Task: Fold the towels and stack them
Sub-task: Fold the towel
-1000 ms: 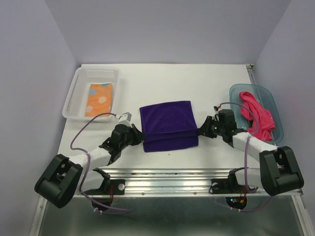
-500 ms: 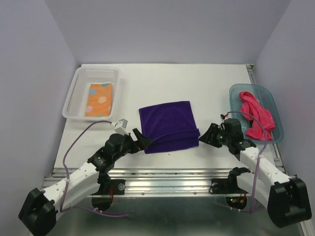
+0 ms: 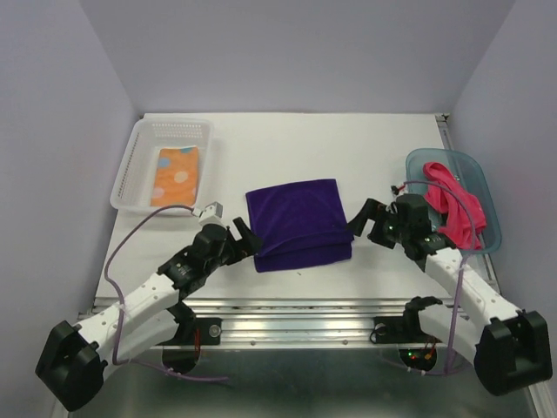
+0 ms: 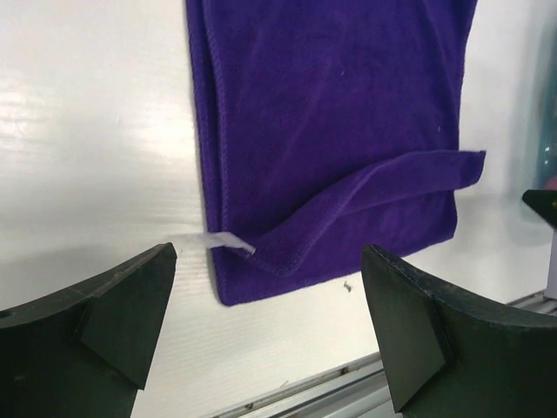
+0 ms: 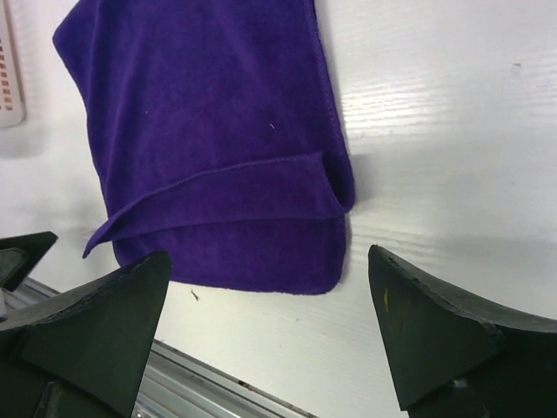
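Observation:
The dark purple towel lies folded on the white table, its upper layer stopping short of the near edge. My left gripper is open just off the towel's near-left corner and holds nothing. My right gripper is open off the near-right corner, also holding nothing. The orange towel with pale dots lies folded in the clear basket. The pink-red towel lies crumpled in the teal tub.
The clear plastic basket stands at the back left and the teal tub at the right edge. A metal rail runs along the table's near edge. A white tag sticks out of the purple towel's left seam.
Both grippers have opened and let go of the purple towel's near corners. The towel has settled flat; both arms have shifted slightly back from it.

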Available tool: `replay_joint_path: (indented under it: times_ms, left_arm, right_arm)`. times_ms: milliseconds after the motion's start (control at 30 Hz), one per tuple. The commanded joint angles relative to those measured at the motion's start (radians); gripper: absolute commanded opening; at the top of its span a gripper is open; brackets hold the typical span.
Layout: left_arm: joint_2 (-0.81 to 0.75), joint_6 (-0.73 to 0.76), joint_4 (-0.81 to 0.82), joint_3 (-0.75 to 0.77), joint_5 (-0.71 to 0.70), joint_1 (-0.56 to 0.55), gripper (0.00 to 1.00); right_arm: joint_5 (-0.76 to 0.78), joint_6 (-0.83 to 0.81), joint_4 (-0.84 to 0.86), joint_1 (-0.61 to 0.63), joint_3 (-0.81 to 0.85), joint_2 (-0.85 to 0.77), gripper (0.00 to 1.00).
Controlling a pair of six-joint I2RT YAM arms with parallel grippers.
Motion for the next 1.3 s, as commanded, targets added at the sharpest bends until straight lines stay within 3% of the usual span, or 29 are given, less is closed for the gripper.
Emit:
replay_joint_path:
  times_ms: [0, 100, 333, 500, 933, 1133, 1267]
  left_arm:
    - [0.104, 0.061, 0.032, 0.15, -0.101, -0.005, 0.99]
    - [0.195, 0.079, 0.026, 0.225, -0.129, -0.003, 0.99]
    - [0.269, 0.079, 0.016, 0.265, -0.16, 0.006, 0.99]
    - [0.261, 0.072, 0.01, 0.237, -0.172, 0.017, 0.99]
    - [0.23, 0.062, 0.0, 0.194, -0.201, 0.033, 0.99]
    - [0.269, 0.081, 0.0, 0.217, -0.209, 0.038, 0.99]
    - [0.333, 0.102, 0.012, 0.274, -0.217, 0.044, 0.99]
  right_arm:
    - [0.055, -0.016, 0.135, 0.152, 0.162, 0.165, 1.0]
    - [0.198, -0.055, 0.112, 0.312, 0.305, 0.352, 1.0]
    - [0.236, -0.086, 0.107, 0.422, 0.491, 0.677, 1.0]
    - [0.22, -0.061, 0.09, 0.472, 0.517, 0.763, 1.0]
    - [0.226, 0.104, 0.093, 0.61, 0.257, 0.569, 1.0]
    - [0.276, 0.137, 0.04, 0.643, 0.233, 0.449, 1.0]
    - [0.42, 0.134, -0.015, 0.643, 0.287, 0.385, 1.0]
